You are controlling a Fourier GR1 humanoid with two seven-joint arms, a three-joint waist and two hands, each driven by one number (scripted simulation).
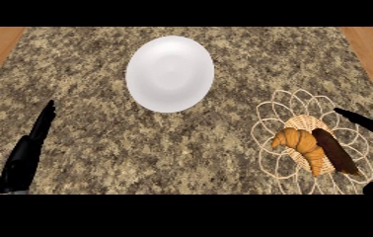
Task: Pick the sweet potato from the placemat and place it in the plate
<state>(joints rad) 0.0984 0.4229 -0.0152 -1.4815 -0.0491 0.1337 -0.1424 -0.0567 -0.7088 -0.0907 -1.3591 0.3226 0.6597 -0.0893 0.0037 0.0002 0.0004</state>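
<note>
I read the counter as a speckled brown-and-grey granite top (pixel 87 63), with strips of pale wood (pixel 9 38) showing at the far left and far right corners.

White round ceramic plate (pixel 169 74) sits on the far half of the granite, a little left of centre. Nothing lies on it.

Woven wicker placemat with a lacy looped border (pixel 291 105) lies at the near right. On its dense woven centre I see two things side by side and touching:
- a golden-brown croissant (pixel 300 147), curved, on the left side;
- a long, dark brown, tapered sweet potato (pixel 335 152), lying on a slant just right of the croissant, its narrower end pointing toward the near right edge of the mat.

The sweet potato is on the placemat, well apart from the plate.

Left hand (pixel 40 125): black, coming in from the lower left on its forearm. Fingers straight and close together, pointing away from me, holding nothing. It rests near the left edge, well apart from the plate and the mat.

Right hand (pixel 354 117): only a black fingertip pokes in at the right edge, above the outer loops of the placemat, with another dark bit at the lower right corner. Most of the hand is out of view. What I see looks straight, possibly a single extended finger, but I cannot tell how the rest of the fingers stand. It touches neither the sweet potato nor the croissant.
</note>
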